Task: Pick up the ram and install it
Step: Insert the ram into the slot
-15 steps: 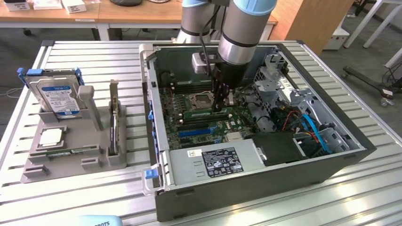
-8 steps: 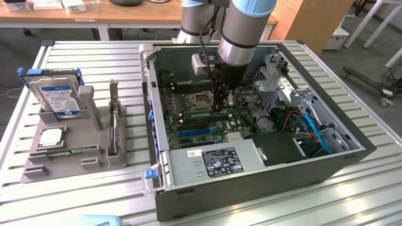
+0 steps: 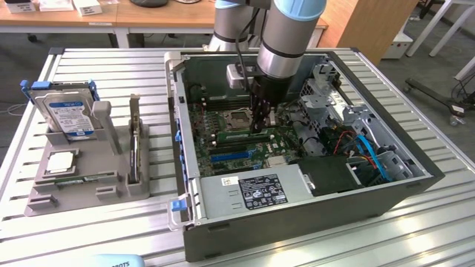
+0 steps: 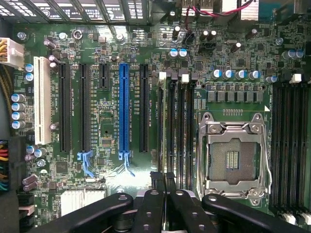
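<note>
One ram [image 3: 78, 179], a thin green stick with a small white label, lies flat at the front of the grey holder [image 3: 44, 203] on the exterior view's left. My gripper [image 3: 260, 129] is far from it, reaching down into the open computer case [image 3: 297, 222]. In the wrist view the gripper [image 4: 164, 177] is shut, its black fingertips [image 4: 158, 177] closed just over the end of the black memory slots [image 4: 174, 121] beside the open processor socket [image 4: 232, 155]. I see another thin green ram stick, edge-on, held between the fingers. Whether it sits in the slot under the tips I cannot tell.
The holder also carries a hard drive [image 3: 68, 114], a square silver processor chip [image 3: 61, 161] and a tall dark upright card [image 3: 133, 147]. Inside the case are a blue expansion slot [image 4: 124, 111], a drive cage [image 3: 334, 105] and blue and red cables [image 3: 367, 150]. The case walls stand close around the arm.
</note>
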Robot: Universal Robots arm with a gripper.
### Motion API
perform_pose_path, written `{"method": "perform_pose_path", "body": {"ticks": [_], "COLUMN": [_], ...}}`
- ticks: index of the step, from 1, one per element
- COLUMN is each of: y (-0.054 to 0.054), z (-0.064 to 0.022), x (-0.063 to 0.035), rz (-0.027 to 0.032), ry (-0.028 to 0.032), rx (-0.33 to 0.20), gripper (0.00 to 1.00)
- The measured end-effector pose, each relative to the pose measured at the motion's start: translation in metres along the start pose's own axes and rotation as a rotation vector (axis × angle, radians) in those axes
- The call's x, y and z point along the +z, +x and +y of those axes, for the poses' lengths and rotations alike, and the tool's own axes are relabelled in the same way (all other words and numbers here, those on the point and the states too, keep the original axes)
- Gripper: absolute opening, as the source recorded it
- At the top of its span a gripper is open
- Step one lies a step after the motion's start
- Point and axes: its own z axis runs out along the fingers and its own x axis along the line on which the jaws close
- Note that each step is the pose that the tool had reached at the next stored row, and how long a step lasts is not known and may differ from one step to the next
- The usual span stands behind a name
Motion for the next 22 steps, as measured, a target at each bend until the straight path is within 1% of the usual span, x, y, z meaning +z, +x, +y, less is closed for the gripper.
{"method": "perform_pose_path", "body": {"ticks": [22], "y": [0.0000], "z": [-0.0001], "x": [0.0025], "rz": [0.0001], "ry": [0.0001], "rx": [-0.001], "gripper": [0.11]}}
